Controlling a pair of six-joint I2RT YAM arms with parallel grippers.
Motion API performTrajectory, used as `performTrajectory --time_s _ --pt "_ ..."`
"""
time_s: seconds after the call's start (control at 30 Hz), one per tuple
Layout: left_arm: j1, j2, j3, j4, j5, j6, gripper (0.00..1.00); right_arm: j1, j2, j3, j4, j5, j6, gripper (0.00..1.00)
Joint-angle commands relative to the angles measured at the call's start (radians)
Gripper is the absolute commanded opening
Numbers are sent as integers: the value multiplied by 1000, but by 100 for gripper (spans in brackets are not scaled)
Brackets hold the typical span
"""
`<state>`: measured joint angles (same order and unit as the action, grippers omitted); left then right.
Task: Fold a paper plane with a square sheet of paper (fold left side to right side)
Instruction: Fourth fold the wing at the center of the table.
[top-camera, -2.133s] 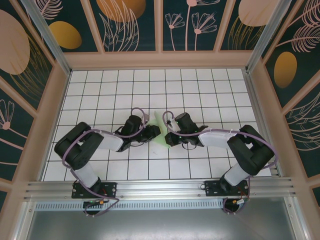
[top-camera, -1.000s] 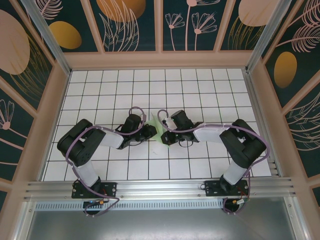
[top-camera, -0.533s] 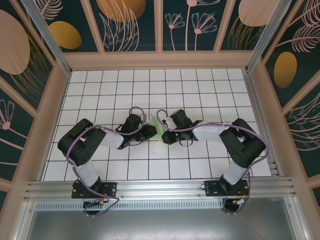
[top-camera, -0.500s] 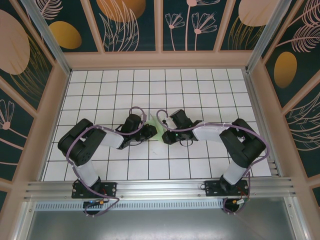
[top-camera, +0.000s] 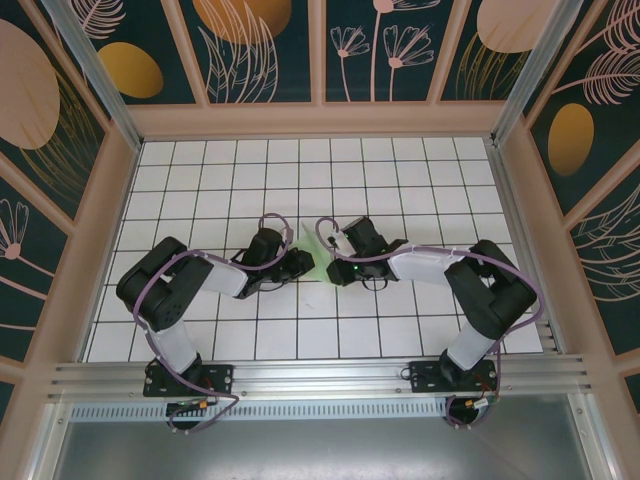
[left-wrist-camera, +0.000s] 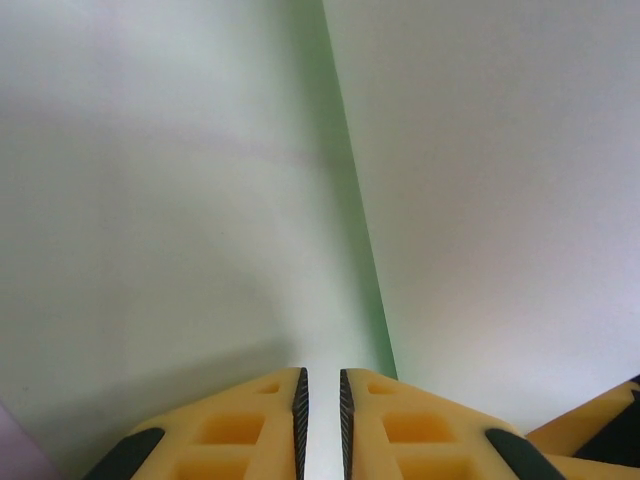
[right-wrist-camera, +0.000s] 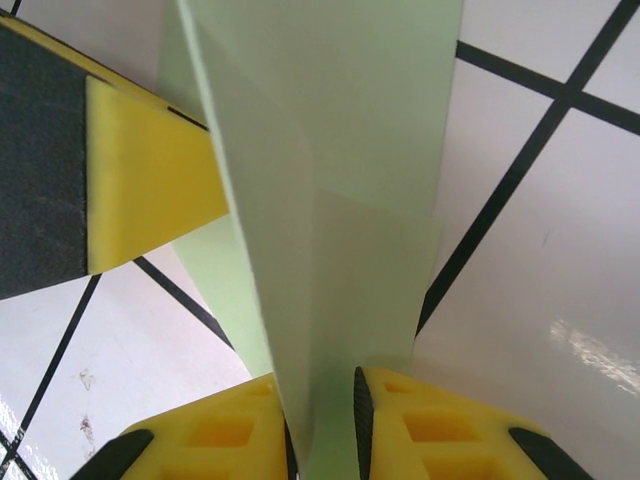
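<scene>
Top external view is showing, nearest, the aluminium rail (top-camera: 320, 378) carrying both arm bases. From it the two arms are reaching inward over the white tiled table (top-camera: 400, 170), with purple cables (top-camera: 272, 222) looping above their wrists. The left gripper (top-camera: 303, 262) and the right gripper (top-camera: 331, 268) are meeting nose to nose near the table's middle. The square sheet of paper (top-camera: 313, 255), already creased into a narrower shape, is standing between them. The black gripper bodies are covering most of it, leaving a pale green sliver. Beyond them bare tiles are running to the patterned wall panels (top-camera: 390, 40).

Left wrist view is giving what the overhead cannot. The left gripper's yellow fingers (left-wrist-camera: 250, 410) are sitting almost together, with an open gap between them and the paper beyond their tips. The sheet is filling the frame, with a darker green crease (left-wrist-camera: 345, 200) rising away from the gap. One of the right gripper's fingers (left-wrist-camera: 600, 415) is peeking in at lower right.

Right wrist view is showing the paper upright and folded in layers. Its lower edge is sitting between the right gripper's fingers (right-wrist-camera: 420, 420); whether they are pinching it or merely bracketing it I cannot tell. Farther on, a yellow-and-black finger (right-wrist-camera: 140, 190) of the left gripper is touching the paper's left face. Black grid lines are crossing the tiles behind.
</scene>
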<state>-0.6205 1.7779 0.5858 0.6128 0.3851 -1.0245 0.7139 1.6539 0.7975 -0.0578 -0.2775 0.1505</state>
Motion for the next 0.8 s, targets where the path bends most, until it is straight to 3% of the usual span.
performTrajectory --time_s 0.0,0.2,0.77 --pt "0 43 -6 -55 4 19 20 -7 -30 28 -1 3 -34 30" --pt "0 45 -6 -51 7 20 20 -8 -57 24 8 18 -58 34" --pt "0 46 -12 -44 14 17 20 -8 -16 6 67 -70 -103 27"
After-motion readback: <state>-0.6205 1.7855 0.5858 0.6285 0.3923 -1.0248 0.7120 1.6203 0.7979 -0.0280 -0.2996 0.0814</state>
